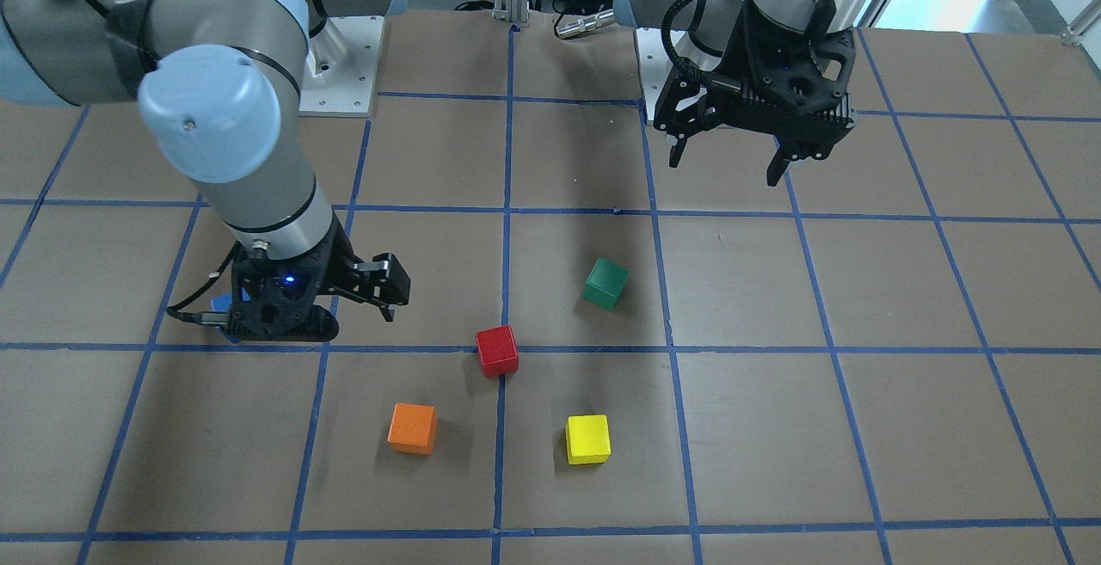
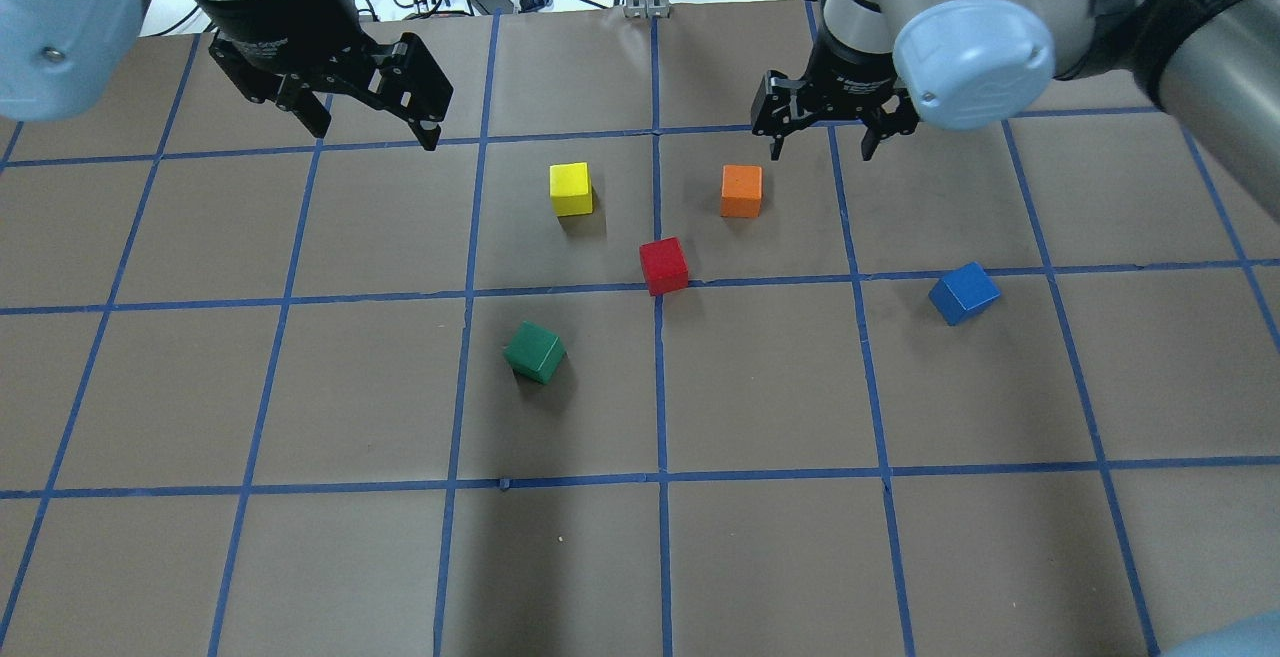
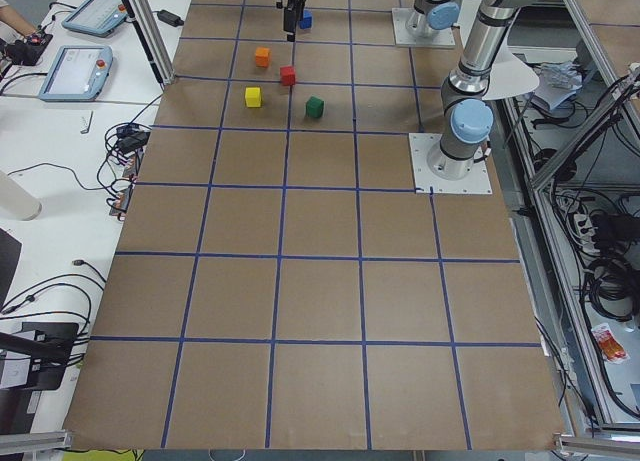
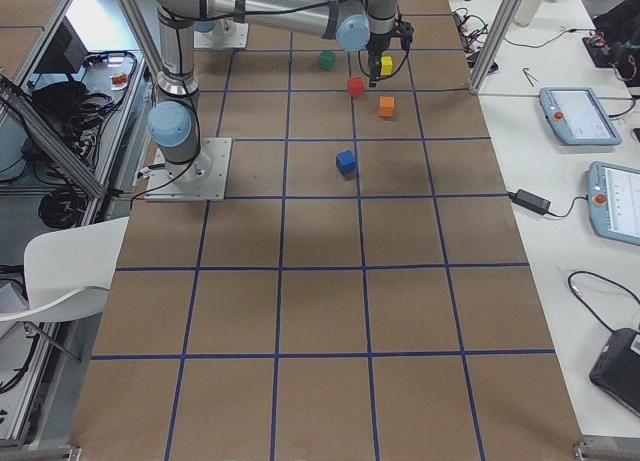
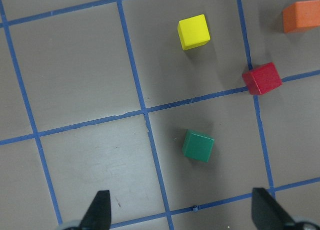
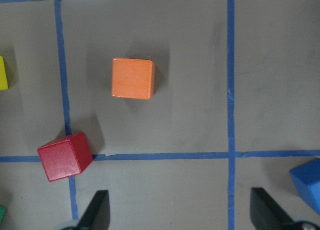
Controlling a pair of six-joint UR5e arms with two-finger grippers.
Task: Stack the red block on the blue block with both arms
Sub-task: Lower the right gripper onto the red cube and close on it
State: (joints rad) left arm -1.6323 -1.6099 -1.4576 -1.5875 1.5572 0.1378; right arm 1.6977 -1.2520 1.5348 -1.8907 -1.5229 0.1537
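Observation:
The red block (image 2: 664, 266) sits on a blue grid line near the table's middle, and it also shows in the right wrist view (image 6: 65, 156) and the left wrist view (image 5: 262, 78). The blue block (image 2: 964, 293) lies turned at an angle to its right, apart from it. My left gripper (image 2: 378, 135) hangs open and empty above the table at the far left. My right gripper (image 2: 822, 149) hangs open and empty just beyond the orange cube, above the table. In the front-facing view the blue block (image 1: 222, 303) is mostly hidden behind the right gripper.
An orange cube (image 2: 741, 190), a yellow cube (image 2: 571, 188) and a green cube (image 2: 534, 352) stand around the red block. The table (image 2: 760, 557) is brown with blue tape grid lines. Cables and a post lie at the far edge.

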